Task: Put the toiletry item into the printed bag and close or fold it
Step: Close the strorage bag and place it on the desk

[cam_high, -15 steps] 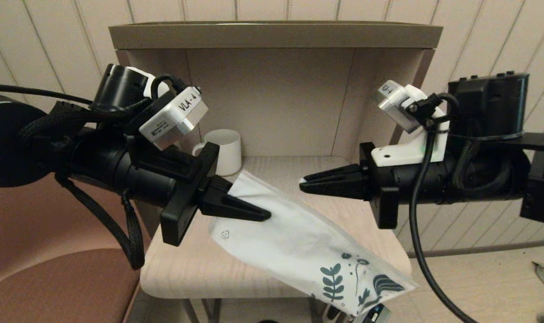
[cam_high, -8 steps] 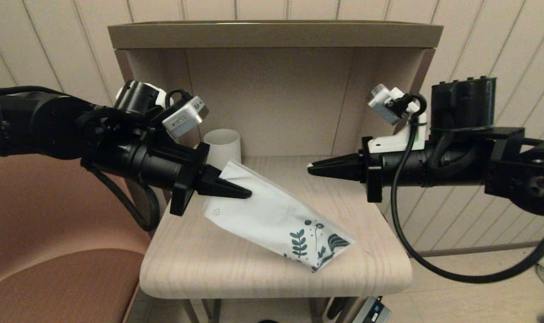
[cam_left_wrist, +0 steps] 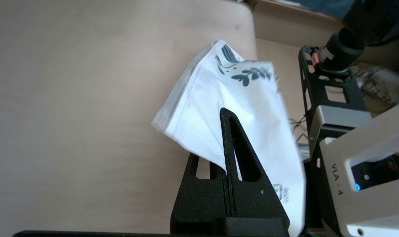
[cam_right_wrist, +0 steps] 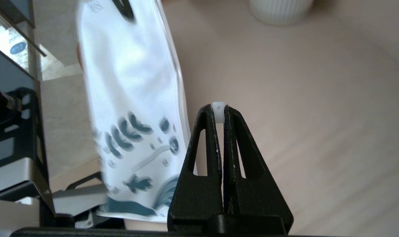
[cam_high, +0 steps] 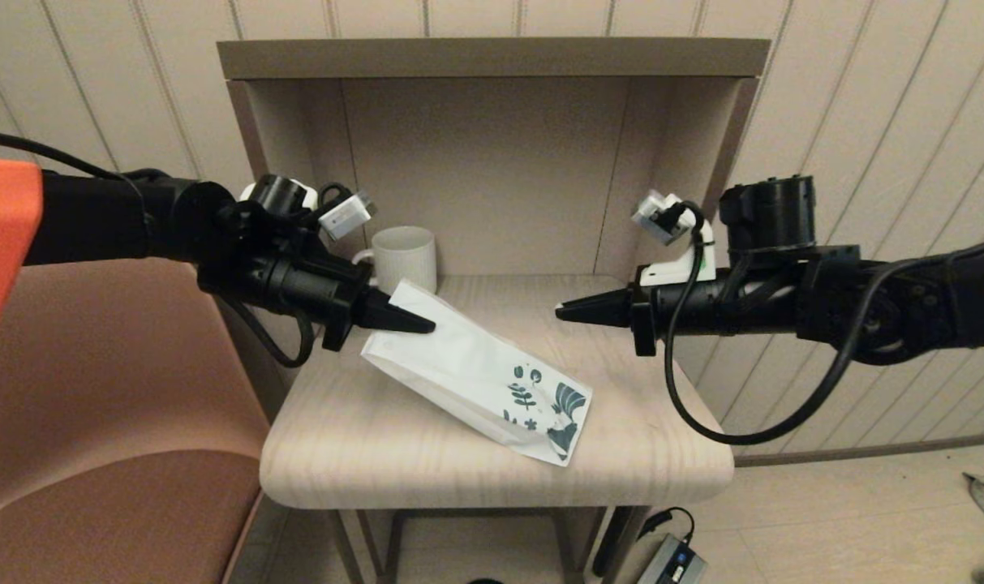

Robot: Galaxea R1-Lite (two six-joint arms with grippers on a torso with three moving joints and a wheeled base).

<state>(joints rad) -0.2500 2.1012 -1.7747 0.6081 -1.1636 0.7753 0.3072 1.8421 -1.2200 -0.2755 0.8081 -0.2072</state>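
Note:
The printed bag [cam_high: 475, 377] is a white pouch with teal leaf prints at its lower end, hanging slanted over the small wooden table [cam_high: 362, 454]. My left gripper [cam_high: 427, 326] is shut on the bag's upper plain end, and its printed end [cam_left_wrist: 242, 70] points away from the jaws. My right gripper [cam_high: 562, 311] hovers to the right of the bag, apart from it, shut on the toiletry item [cam_right_wrist: 218, 112], of which only a small white tip shows between the fingertips. The printed bag [cam_right_wrist: 133, 125] shows beside the right jaws.
A white ribbed mug [cam_high: 405, 257] stands at the back left of the table inside the shelf alcove [cam_high: 492, 162]. A brown chair seat [cam_high: 110, 454] is at the left. A power adapter [cam_high: 674, 564] lies on the floor under the table.
Both arms have moved back and away from the head camera. The bag has gone with the left gripper, and its printed end now hangs over the table top instead of past the front edge.

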